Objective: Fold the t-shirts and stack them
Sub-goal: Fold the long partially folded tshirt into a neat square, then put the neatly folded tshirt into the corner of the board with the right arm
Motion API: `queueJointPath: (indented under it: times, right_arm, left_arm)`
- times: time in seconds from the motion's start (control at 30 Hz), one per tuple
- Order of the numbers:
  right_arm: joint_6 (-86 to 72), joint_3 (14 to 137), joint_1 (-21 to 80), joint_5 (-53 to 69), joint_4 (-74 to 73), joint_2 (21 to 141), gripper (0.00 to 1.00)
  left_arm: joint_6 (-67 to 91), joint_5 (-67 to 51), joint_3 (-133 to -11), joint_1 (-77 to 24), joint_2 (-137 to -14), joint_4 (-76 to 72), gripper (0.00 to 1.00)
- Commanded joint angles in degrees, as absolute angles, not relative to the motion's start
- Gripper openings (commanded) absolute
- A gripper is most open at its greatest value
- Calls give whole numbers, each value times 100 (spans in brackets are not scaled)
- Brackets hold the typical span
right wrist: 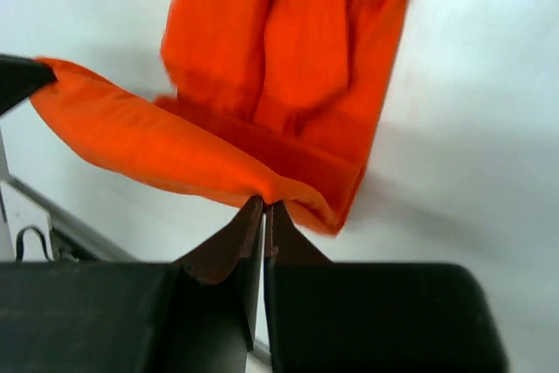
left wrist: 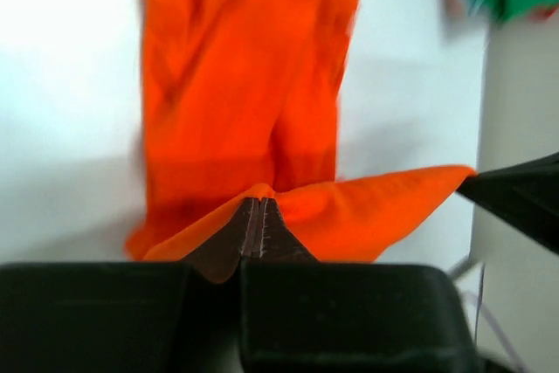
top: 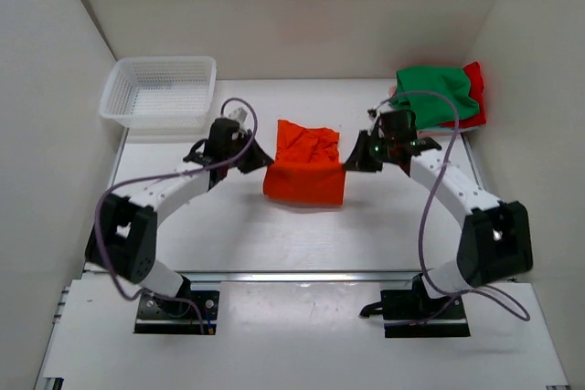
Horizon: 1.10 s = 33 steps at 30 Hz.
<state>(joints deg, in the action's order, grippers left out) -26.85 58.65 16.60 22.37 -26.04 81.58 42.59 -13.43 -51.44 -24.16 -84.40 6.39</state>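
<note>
An orange t-shirt hangs folded between both arms above the table's middle. My left gripper is shut on its left corner, and the cloth pokes out past the closed tips. My right gripper is shut on the right corner, where orange cloth bunches at the tips. The far part of the shirt drapes down onto the table. A green t-shirt lies crumpled over a red t-shirt at the back right.
A white mesh basket stands at the back left corner. White walls close in on the left, right and back. The arm bases sit at the near edge, with purple cables looping over both arms.
</note>
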Motion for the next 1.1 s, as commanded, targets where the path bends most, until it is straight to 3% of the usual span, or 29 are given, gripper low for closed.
queueJointPath:
  times: [0.0,0.07,0.13,0.17,0.2,0.23,0.33,0.4,0.57,0.67,0.8,0.97,1.07]
  right_arm:
    - [-2005,7175,1275,2320,-2294,9163,0]
    - [-1916,8118,1039,2337,-2276,9955,0]
    - [-1802,9834,862,2303,-2565,11217,0]
    - [-1776,10331,757,2416,-2854,11580,15]
    - [-1749,11380,686,2365,-3370,12228,24]
    - [-1775,12356,633,2347,-3662,12861,35]
    - [-1679,13681,633,2093,-4638,13726,48]
    - [-1661,13414,676,2092,-4466,13711,49]
    - [-1915,10693,834,2224,-3034,12571,55]
    - [-2144,9733,826,2416,-2479,12113,62]
    - [-2574,9001,861,3040,-1855,12093,67]
    - [-3434,8579,1002,3857,-951,12392,73]
    - [-4049,8587,1037,4323,-249,12743,78]
  left_arm:
    - [3903,-1503,-6525,-2066,-9487,334,0]
    - [3876,-1529,-7494,-1882,-10295,430,0]
    - [3989,-1433,-8818,-1715,-11028,570,3]
    - [4034,-1502,-9155,-1662,-11509,623,12]
    - [4165,-1651,-9689,-1548,-11966,659,33]
    - [4279,-1748,-10129,-1416,-12293,798,36]
    - [4420,-1837,-10293,-1301,-12454,766,40]
    - [4447,-1828,-9942,-1309,-12297,520,37]
    - [4578,-1977,-8878,-1432,-11945,-130,40]
    - [4754,-2153,-8544,-1608,-11997,-447,39]
    - [4694,-2171,-8613,-1889,-12278,-151,34]
    - [4834,-2135,-7912,-2039,-12297,-254,17]
    - [4869,-2118,-7507,-2022,-12182,-342,15]
